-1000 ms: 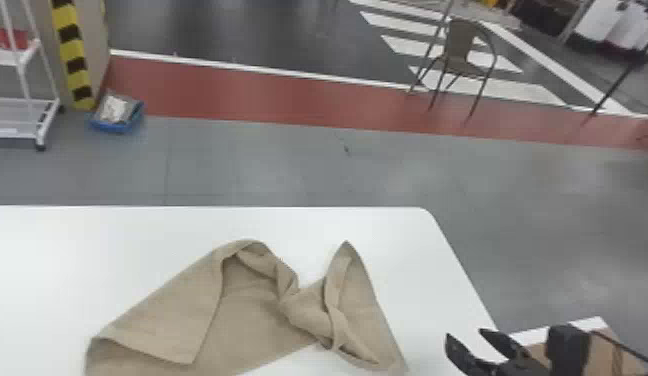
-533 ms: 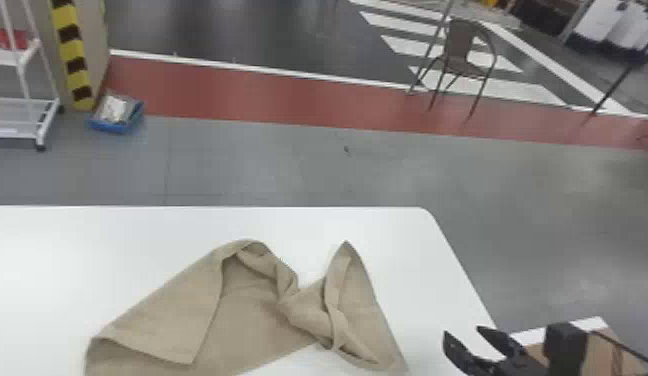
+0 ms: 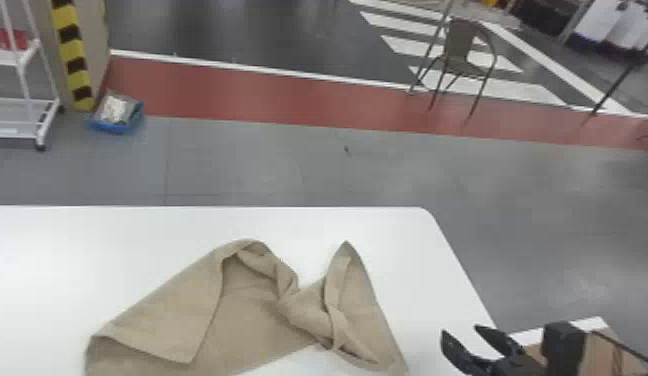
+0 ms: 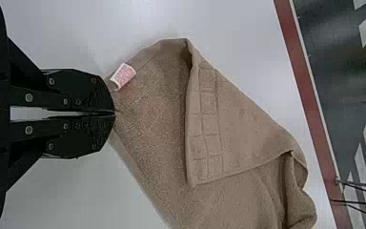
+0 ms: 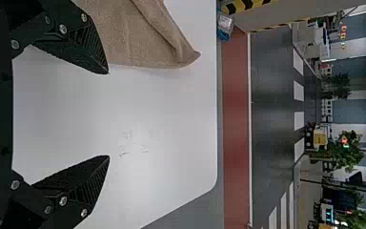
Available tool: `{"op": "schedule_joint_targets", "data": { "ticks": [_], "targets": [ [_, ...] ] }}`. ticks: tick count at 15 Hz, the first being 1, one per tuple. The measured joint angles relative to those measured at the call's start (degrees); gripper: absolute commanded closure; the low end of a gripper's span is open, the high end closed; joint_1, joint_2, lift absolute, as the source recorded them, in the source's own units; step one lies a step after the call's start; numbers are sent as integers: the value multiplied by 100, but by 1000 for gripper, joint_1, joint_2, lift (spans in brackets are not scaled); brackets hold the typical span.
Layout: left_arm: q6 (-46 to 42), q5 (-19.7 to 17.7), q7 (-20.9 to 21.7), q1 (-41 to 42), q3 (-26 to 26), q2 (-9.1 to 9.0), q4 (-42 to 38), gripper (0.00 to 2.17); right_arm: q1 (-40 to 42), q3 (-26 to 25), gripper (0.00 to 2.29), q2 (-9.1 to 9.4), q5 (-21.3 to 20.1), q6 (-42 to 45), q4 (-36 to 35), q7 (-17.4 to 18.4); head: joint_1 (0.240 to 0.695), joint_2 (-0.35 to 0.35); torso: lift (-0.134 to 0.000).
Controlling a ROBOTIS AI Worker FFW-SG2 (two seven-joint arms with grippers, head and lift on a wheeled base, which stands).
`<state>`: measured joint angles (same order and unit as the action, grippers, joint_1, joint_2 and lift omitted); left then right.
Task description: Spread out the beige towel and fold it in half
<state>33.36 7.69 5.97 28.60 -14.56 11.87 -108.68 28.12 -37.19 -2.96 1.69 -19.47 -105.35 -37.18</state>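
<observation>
The beige towel (image 3: 248, 320) lies crumpled on the white table, one flap turned over at its left part and a twisted, bunched part toward the right. At the table's right edge, to the right of the towel, my right gripper (image 3: 460, 337) is open. In the left wrist view my left gripper (image 4: 115, 112) is shut on a corner of the towel (image 4: 157, 105), beside a small white tag (image 4: 123, 76). My right gripper (image 5: 108, 114) stands with its fingers wide apart in the right wrist view, the towel (image 5: 138, 38) close by one finger.
The white table (image 3: 388, 240) has a rounded far right corner. A brown and white box-like surface (image 3: 598, 345) lies beyond its right edge, by the right gripper. Farther off on the floor are a chair (image 3: 463, 50), a white rack (image 3: 23, 100) and a blue tray (image 3: 117, 125).
The right gripper has shifted very slightly to the left in the head view. The towel looks unchanged.
</observation>
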Motion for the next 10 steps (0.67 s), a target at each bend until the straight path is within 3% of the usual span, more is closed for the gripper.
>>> {"op": "schedule_joint_targets", "data": {
  "ticks": [3,4,10],
  "targets": [
    [2,-47,-6,-5,22,13,-59,1085,-14,110,306,0,-58,-8,40,0,695,-350,0],
    [1,-51,0,-5,27,14,-76,1085,-37,174,410,-8,-124,-11,88,0,695,-350,0],
    [0,-47,22,-22,12,-5,-99,1085,-93,590,410,-113,-461,-26,484,-12,695,-350,0]
  ]
}}
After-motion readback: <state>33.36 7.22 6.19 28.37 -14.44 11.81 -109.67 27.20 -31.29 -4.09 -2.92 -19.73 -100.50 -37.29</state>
